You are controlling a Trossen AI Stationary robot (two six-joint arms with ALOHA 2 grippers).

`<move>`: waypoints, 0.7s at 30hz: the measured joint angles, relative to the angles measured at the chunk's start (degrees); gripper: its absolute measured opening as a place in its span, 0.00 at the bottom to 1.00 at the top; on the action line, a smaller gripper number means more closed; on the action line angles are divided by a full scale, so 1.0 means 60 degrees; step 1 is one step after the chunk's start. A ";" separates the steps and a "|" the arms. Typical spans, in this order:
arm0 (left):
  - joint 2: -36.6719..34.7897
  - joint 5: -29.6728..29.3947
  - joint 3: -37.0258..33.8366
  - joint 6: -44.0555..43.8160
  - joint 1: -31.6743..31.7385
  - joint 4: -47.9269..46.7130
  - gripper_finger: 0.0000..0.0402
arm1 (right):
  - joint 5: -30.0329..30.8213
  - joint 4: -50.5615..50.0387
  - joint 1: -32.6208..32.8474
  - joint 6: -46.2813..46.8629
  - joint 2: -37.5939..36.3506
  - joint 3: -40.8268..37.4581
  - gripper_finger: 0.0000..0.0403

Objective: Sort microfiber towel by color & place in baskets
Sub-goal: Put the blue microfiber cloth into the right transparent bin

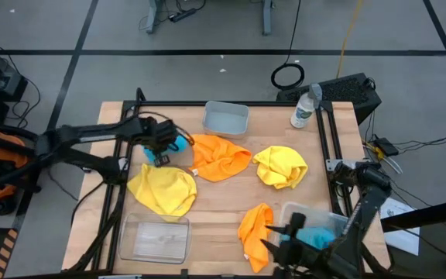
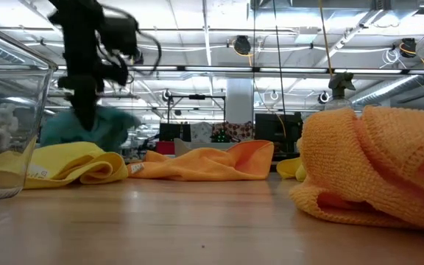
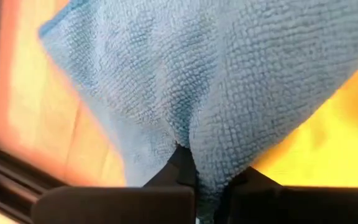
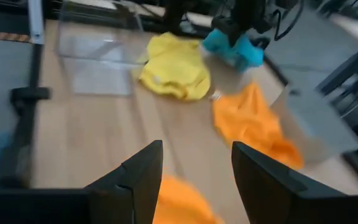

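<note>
My left gripper (image 1: 163, 147) is at the table's far left, shut on a bright blue towel (image 1: 181, 143), which also shows in the low view (image 2: 87, 129). One orange towel (image 1: 220, 156) lies mid-table and another (image 1: 255, 229) at the near edge. One yellow towel (image 1: 163, 191) lies on the left and one (image 1: 281, 167) on the right. A second blue towel (image 1: 313, 237) lies in the right clear basket (image 1: 325, 215). My right gripper (image 4: 194, 174) is open, above the near orange towel (image 4: 182, 202). The small greyish basket (image 1: 226, 118) stands far-centre and the other clear basket (image 1: 155, 239) near-left. My left gripper pinches the blue towel between its two fingers at a gathered fold (image 3: 197, 155). Cloth spreads out from the fingertips and covers them. In the low view the fingers point down and the towel (image 2: 87, 129) hangs bunched below them; the yellow towel hides its lower end.
A clear water bottle (image 1: 304, 108) stands at the far right corner beside a black rail frame (image 1: 327, 139) that runs along the table's edges. Bare wood shows between the towels in the middle (image 1: 223, 201) and near the front.
</note>
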 joint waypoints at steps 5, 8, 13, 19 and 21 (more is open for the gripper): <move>-0.1528 0.0003 0.0000 -0.1447 -0.1554 0.0488 0.02 | 0.0978 0.1765 -0.1291 -0.2053 0.0270 -0.0004 0.52; -0.2031 -0.0239 0.0004 -0.1881 -0.2603 0.1384 0.02 | 0.1282 0.3212 -0.2055 -0.3632 0.0290 -0.0004 0.55; -0.2152 -0.1454 0.0007 -0.1846 -0.4350 0.2710 0.03 | 0.1249 0.6107 -0.3084 -0.6595 0.0290 -0.0004 0.58; -0.1658 -0.3310 0.0007 -0.1024 -0.6251 0.3969 0.03 | 0.0613 0.7884 -0.3921 -0.7724 0.0290 -0.0004 0.59; -0.1395 -0.4056 0.0011 -0.0686 -0.6824 0.4433 0.03 | 0.0012 0.7852 -0.4122 -0.7833 0.0290 -0.0004 0.59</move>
